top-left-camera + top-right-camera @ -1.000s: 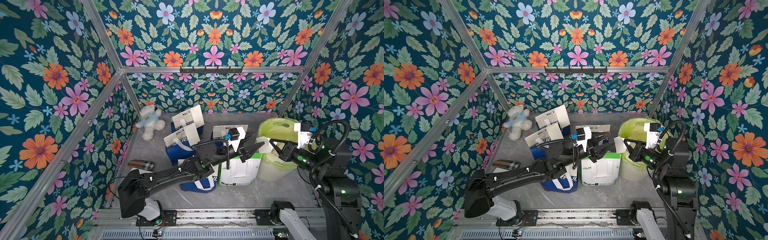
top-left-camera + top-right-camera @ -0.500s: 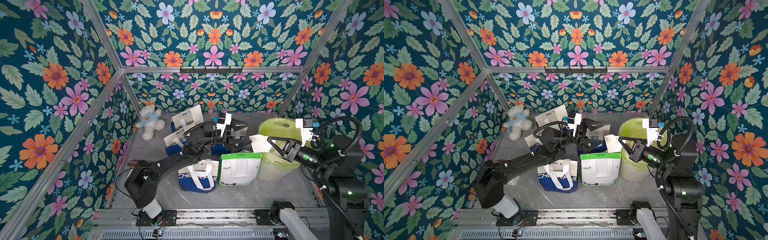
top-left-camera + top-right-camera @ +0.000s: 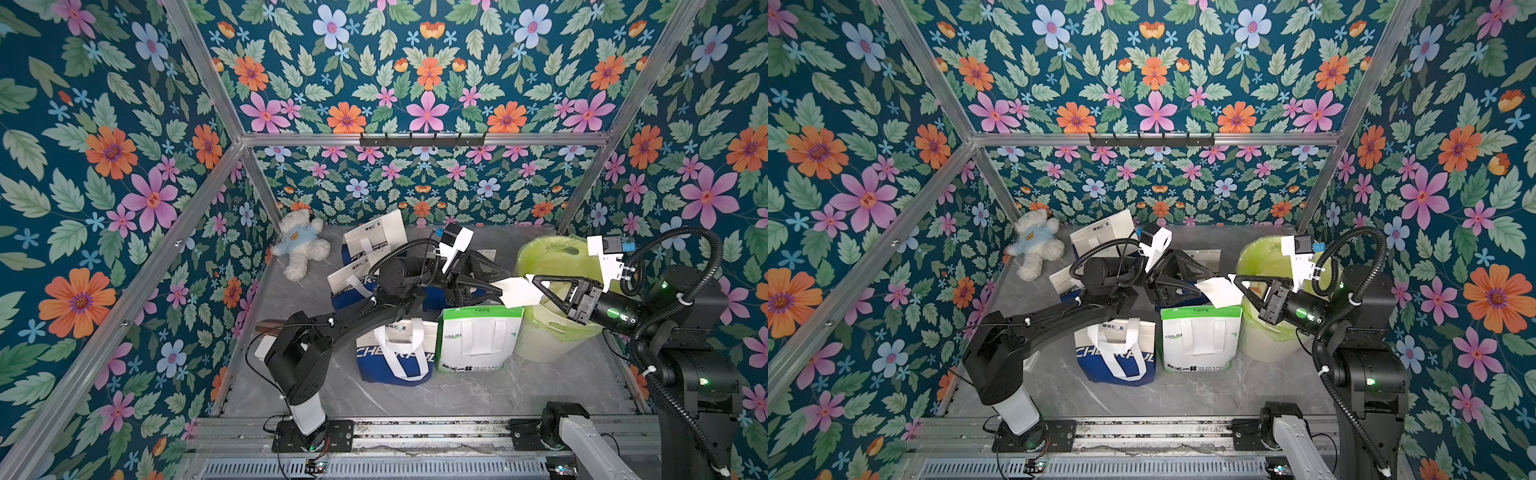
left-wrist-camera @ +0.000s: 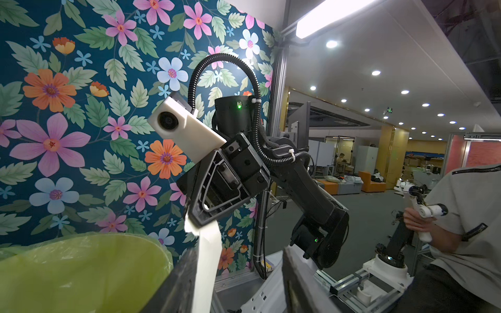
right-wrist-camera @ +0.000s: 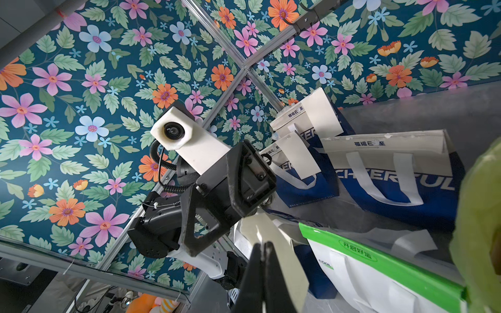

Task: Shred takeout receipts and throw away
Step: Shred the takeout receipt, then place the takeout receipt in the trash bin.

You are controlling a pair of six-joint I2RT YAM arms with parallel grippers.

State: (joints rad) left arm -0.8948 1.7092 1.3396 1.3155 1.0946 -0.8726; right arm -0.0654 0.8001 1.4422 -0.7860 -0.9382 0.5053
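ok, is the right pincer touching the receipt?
Touching. Right wrist view: the right pincer is shut on the receipt; the left wrist view agrees.

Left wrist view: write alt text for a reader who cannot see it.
The right gripper is shut on one end of a white receipt, a strip passing between the parted, blurred fingers of the left gripper. Beside it is a yellow-green bin liner, a floral wall behind, and a person at the frame's edge.
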